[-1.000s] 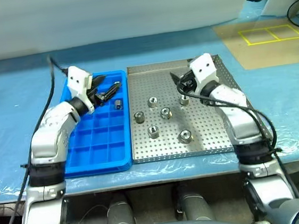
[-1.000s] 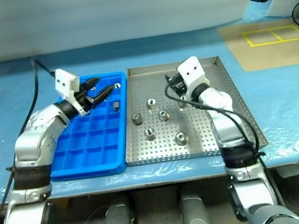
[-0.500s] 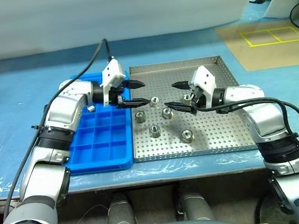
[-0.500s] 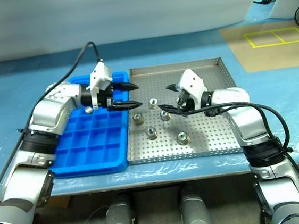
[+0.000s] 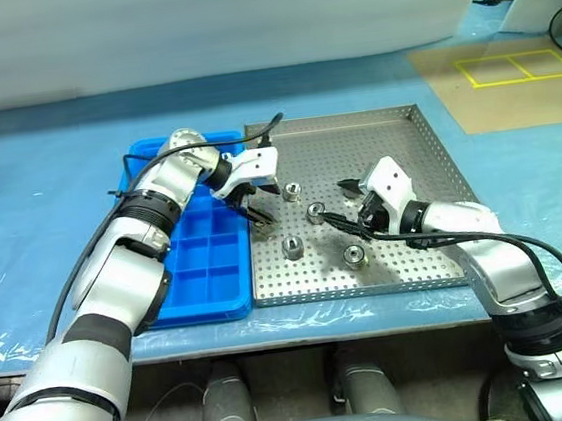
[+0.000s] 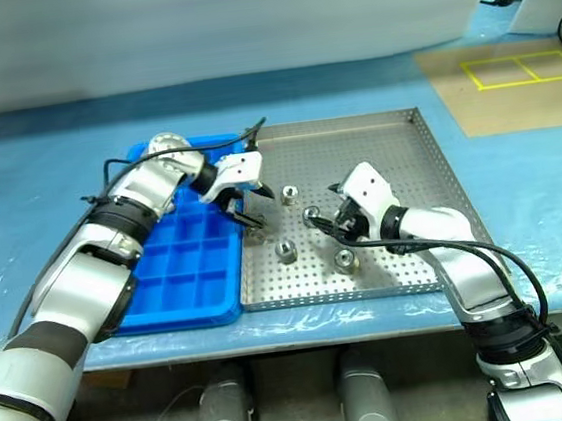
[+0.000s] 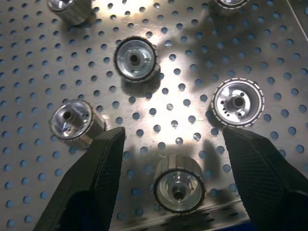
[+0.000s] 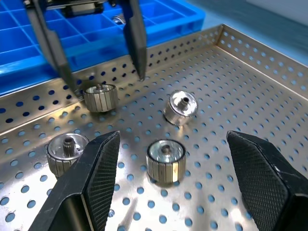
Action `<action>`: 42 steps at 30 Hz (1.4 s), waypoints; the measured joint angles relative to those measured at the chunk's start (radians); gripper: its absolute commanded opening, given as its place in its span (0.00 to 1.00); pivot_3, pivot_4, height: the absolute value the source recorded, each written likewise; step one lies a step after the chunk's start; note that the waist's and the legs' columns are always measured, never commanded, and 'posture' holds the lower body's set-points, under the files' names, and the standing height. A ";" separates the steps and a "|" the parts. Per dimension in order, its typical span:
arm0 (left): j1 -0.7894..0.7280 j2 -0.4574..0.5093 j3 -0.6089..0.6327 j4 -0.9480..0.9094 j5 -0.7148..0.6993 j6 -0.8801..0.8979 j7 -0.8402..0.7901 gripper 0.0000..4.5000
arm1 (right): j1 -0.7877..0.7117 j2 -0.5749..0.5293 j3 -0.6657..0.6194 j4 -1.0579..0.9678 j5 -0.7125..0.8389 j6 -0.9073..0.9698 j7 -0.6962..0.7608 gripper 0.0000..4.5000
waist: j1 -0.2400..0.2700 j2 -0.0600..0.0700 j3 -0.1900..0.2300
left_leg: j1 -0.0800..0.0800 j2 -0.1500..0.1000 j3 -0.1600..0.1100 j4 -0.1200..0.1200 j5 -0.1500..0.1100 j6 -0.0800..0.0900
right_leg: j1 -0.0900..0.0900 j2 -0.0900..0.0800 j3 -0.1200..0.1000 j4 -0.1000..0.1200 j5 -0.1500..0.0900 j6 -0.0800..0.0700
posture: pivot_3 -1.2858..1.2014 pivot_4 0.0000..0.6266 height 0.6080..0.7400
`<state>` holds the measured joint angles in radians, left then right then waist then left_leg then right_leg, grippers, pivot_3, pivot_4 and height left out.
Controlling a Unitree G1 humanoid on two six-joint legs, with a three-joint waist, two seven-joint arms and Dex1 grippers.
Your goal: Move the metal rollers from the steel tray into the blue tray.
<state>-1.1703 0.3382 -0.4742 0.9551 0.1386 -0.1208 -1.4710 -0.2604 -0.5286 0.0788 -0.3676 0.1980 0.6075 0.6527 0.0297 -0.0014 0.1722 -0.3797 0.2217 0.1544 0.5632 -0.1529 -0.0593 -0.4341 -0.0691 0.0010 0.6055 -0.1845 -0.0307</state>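
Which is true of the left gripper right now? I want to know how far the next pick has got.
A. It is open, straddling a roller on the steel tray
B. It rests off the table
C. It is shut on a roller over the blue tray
A: the left gripper is open, its fingers either side of a metal roller standing on the steel tray.

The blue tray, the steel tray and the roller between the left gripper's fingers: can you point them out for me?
blue tray (image 5: 200, 281): left eye view, on its gridded floor.
steel tray (image 5: 394, 136): left eye view, on its bare perforated floor.
roller (image 7: 179, 189): left wrist view, on its top face.
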 measured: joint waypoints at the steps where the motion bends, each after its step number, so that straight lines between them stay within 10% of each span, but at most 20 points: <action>1: 0.000 0.000 -0.011 0.020 0.023 -0.016 -0.001 0.76 | 0.012 0.005 -0.002 -0.008 0.000 0.009 -0.015 0.81 | -0.005 0.000 0.000 | 0.000 0.000 0.000 0.000 0.000 0.000 | 0.000 0.000 0.000 0.000 0.000 0.000 | 0.37 0.24 1.00; 37: -0.017 -0.036 -0.047 0.080 0.238 -0.035 0.072 0.76 | 0.148 0.034 0.084 -0.092 -0.047 -0.011 -0.130 0.81 | -0.045 -0.001 0.000 | -0.001 0.001 -0.001 -0.001 -0.002 0.003 | -0.001 0.002 0.000 -0.003 -0.001 0.001 | 0.35 0.24 1.00; 42: 0.001 -0.029 -0.047 0.041 0.249 -0.037 0.067 0.49 | 0.156 0.042 0.090 -0.092 -0.060 -0.011 -0.149 0.82 | -0.045 -0.001 0.000 | -0.001 0.001 0.000 -0.001 -0.002 0.003 | 0.000 0.001 0.000 -0.003 -0.001 0.002 | 0.35 0.24 1.00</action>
<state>-1.1689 0.3088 -0.5215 0.9962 0.3876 -0.1573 -1.4037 -0.1040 -0.4866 0.1692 -0.4599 0.1376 0.5961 0.5038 -0.0154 -0.0026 0.1726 -0.3804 0.2224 0.1540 0.5625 -0.1550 -0.0561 -0.4342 -0.0677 0.0010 0.6020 -0.1856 -0.0288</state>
